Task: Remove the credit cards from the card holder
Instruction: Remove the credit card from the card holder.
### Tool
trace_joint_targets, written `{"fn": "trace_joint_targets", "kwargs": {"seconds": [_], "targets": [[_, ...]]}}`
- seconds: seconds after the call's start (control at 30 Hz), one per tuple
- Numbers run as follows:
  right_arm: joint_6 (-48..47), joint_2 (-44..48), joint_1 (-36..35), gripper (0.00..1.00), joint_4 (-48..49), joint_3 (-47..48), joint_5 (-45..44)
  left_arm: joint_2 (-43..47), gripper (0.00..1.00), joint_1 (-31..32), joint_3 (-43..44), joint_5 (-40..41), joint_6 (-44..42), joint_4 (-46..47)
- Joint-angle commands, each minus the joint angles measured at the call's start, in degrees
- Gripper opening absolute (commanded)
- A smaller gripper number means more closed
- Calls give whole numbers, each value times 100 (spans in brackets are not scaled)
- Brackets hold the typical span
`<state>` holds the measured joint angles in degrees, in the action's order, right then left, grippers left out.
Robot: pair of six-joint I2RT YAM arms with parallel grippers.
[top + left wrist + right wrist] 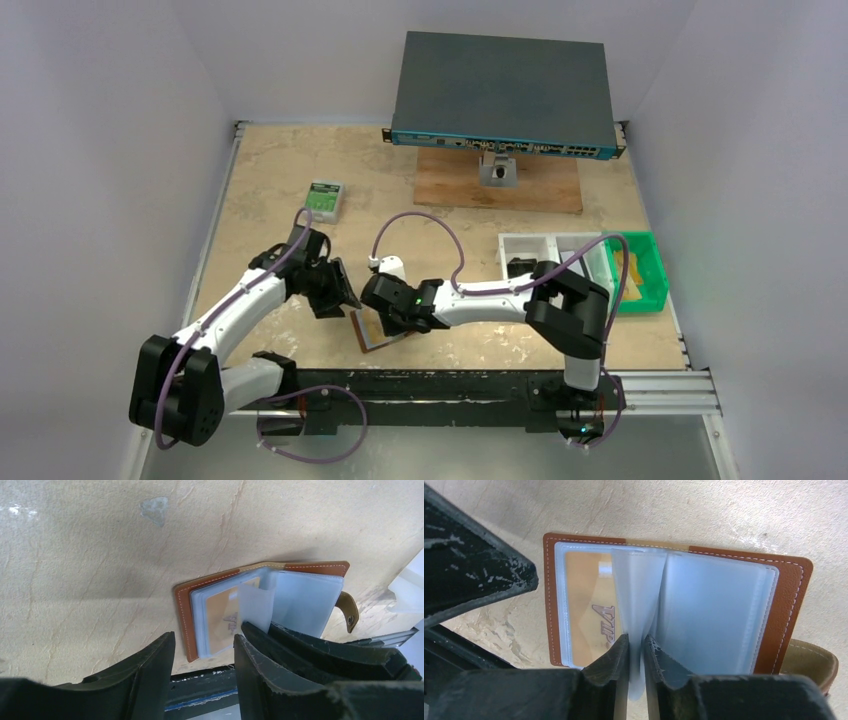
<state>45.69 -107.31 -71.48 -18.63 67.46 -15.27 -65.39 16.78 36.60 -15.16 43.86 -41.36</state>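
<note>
The brown leather card holder [786,605] lies open on the table near the front edge, also in the left wrist view [184,611] and the top view [372,335]. Its grey-blue clear sleeves [714,615] fan up. An orange card [586,610] marked "VIP" sits in the left pocket [222,612]. My right gripper [636,647] is shut on one upright clear sleeve [636,595]. My left gripper [204,645] is open, hovering by the holder's back left corner, empty.
A green-and-white box [324,198] lies at the back left. A white tray [555,255] and a green bin [640,270] stand at the right. A grey network switch [505,95] sits on a wooden board [500,185] at the back. The table's black front rail [210,680] is close below the holder.
</note>
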Motion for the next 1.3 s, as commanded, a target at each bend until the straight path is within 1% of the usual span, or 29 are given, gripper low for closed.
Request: {"fn": "trace_joint_targets", "kwargs": {"seconds": [0.0, 0.1, 0.2, 0.4, 0.53, 0.67, 1.0, 1.1, 1.27], "targets": [[156, 58, 133, 13, 268, -296, 349, 124, 43, -34, -109, -274, -142, 138], [177, 156, 246, 12, 654, -524, 688, 91, 32, 79, -144, -327, -171, 213], [236, 283, 402, 12, 1162, -838, 1195, -19, 20, 374, -91, -228, -79, 283], [513, 539, 861, 11, 2310, -1575, 2038, -575, 6, 917, 14, -1, 222, 653], [661, 719, 1049, 12, 2851, -1972, 2426, -1078, 3, 1084, 96, 6, 307, 940], [774, 787, 1107, 15, 3221, -2146, 2713, -1353, 2, 1142, 209, 41, 291, 1033], [880, 1109, 1161, 20, 3480, -2259, 2898, -1649, 1, 1151, 269, 111, 229, 1095], [868, 1181, 1163, 24, 3430, -2246, 2885, -1655, 1, 1165, 309, 35, 221, 1109], [747, 1321, 1163, 38, 3041, -2145, 2624, -1456, 3, 1225, 440, -110, 231, 1073]]}}
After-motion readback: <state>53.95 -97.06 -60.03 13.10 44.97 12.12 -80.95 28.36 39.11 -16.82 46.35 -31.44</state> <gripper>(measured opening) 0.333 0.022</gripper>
